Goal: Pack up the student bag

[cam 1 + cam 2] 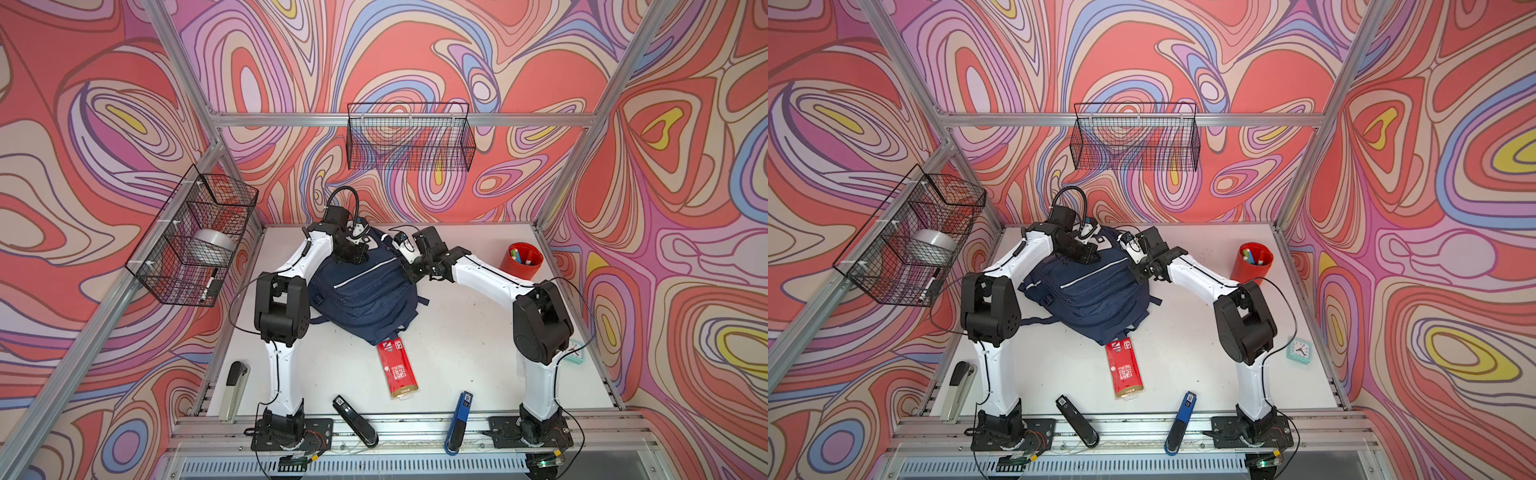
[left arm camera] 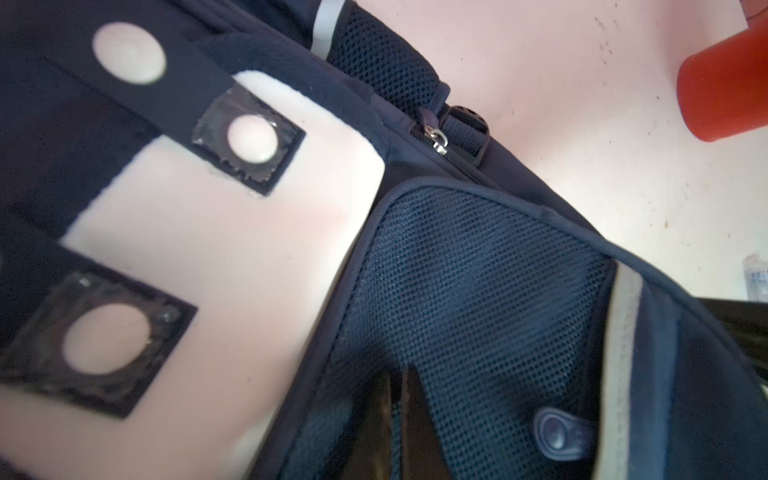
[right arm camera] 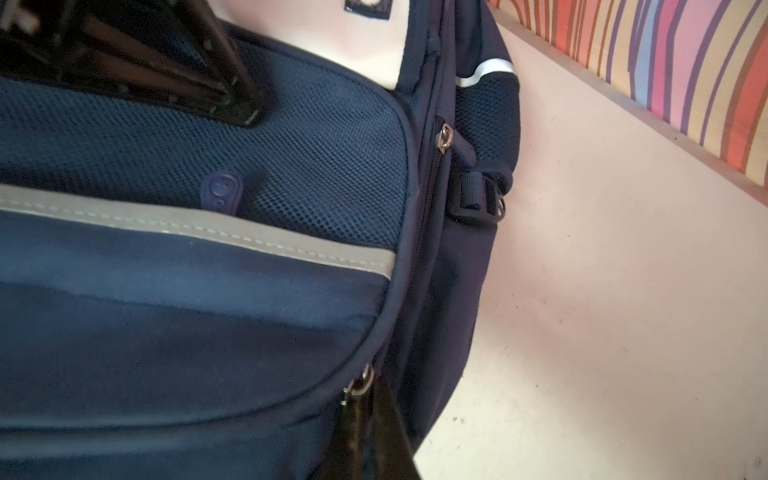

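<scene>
- The red packet (image 1: 397,368) lies toward the near edge of the desk (image 1: 457,353), its far end touching the base of the student bag (image 1: 365,299).
- The student bag lies front-up at mid-desk and reaches nearly to the far edge. Its long axis runs near to far: base toward the near edge and slightly right, top toward the far edge and slightly left.
- It looks soft, floppy and not fragile. The cloth would likely sag rather than lift as one piece, so zip pulls, straps or the top seam seem the sound holds.
- Right tool (image 3: 368,405): jaws together on the bag's side toward the desk's right edge, apparently nipping a zip pull (image 3: 360,384).
- Farther on, left tool (image 3: 243,112): jaws together, tips pressed into the mesh panel (image 3: 324,137) below the white patch (image 2: 216,249). I cannot tell whether any cloth is caught.
</scene>
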Motion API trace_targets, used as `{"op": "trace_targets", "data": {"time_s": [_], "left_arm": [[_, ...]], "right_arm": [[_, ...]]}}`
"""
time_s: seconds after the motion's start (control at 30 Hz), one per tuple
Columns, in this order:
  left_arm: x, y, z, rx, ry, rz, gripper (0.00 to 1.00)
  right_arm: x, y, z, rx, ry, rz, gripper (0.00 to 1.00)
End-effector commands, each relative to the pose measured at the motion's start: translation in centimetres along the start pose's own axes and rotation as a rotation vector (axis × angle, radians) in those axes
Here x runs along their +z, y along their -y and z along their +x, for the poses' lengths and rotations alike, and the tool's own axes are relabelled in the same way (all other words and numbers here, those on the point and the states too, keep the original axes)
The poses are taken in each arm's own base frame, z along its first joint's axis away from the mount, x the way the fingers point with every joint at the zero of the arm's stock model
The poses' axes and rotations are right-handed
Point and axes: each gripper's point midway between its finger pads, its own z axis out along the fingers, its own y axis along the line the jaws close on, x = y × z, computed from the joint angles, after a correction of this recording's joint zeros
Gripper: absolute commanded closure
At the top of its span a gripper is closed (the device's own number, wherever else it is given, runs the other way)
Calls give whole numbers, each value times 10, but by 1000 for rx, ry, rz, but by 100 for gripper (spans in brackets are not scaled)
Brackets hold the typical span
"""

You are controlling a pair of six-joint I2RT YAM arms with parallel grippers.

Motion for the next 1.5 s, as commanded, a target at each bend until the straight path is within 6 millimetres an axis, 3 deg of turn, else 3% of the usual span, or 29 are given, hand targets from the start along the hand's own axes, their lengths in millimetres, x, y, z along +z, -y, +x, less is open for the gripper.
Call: {"op": "trace_targets", "data": {"time_s": [0.0, 0.07, 0.13, 0.27, 0.3, 0.37, 0.4, 0.57, 0.63, 0.7, 0.77, 0.83, 0.93, 1.03, 1.13, 1.2, 1.23, 1.3, 1.47], "left_arm": [[30, -18, 42, -108, -140, -67, 100], [32, -15, 41, -115, -133, -59, 100], [23, -7, 27, -124, -68, -31, 100], [-28, 36, -17, -27, 154, 112, 100], [-39, 44, -23, 3, 193, 136, 95], [-62, 62, -28, 103, 250, 170, 63], [-68, 67, -27, 144, 260, 171, 57], [-59, 62, 1, 365, 238, -36, 49], [-60, 73, 6, 391, 320, -23, 50], [-74, 92, 7, 441, 417, 18, 51], [-76, 99, 15, 529, 421, -28, 52], [-64, 94, 29, 632, 331, -133, 53], [-51, 87, 44, 639, 265, -139, 52], [-50, 88, 51, 622, 259, -135, 52], [-45, 73, 60, 652, 169, -233, 52], [-38, 66, 66, 651, 102, -256, 65], [-35, 62, 66, 637, 82, -275, 82], [-32, 61, 62, 608, 78, -279, 100], [-32, 82, 57, 550, 107, -163, 100]], "right_arm": [[-9, -31, -5, 40, -35, -61, 100], [-14, -39, -4, 39, -50, -61, 100], [-11, -32, 2, 63, -56, -40, 100], [0, -8, 13, 111, -73, -75, 100], [3, -8, 14, 97, -69, -81, 100], [7, -11, 12, 63, -46, -106, 100], [8, -12, 10, 54, -33, -116, 100], [6, -19, -1, 35, 31, -213, 100], [6, -18, -2, 38, 33, -233, 100], [8, -15, -1, 45, 20, -241, 100], [9, -11, 1, 55, 10, -245, 100], [8, -9, 3, 57, 10, -247, 100], [6, -6, 3, 63, 14, -247, 100], [5, -7, 3, 67, 16, -258, 100], [6, -7, 2, 65, 20, -262, 100], [7, -5, 1, 67, 16, -256, 100], [6, -5, 0, 67, 15, -258, 100], [4, -6, -1, 68, 18, -262, 100], [-3, -3, -4, 134, 16, -229, 100]]}}
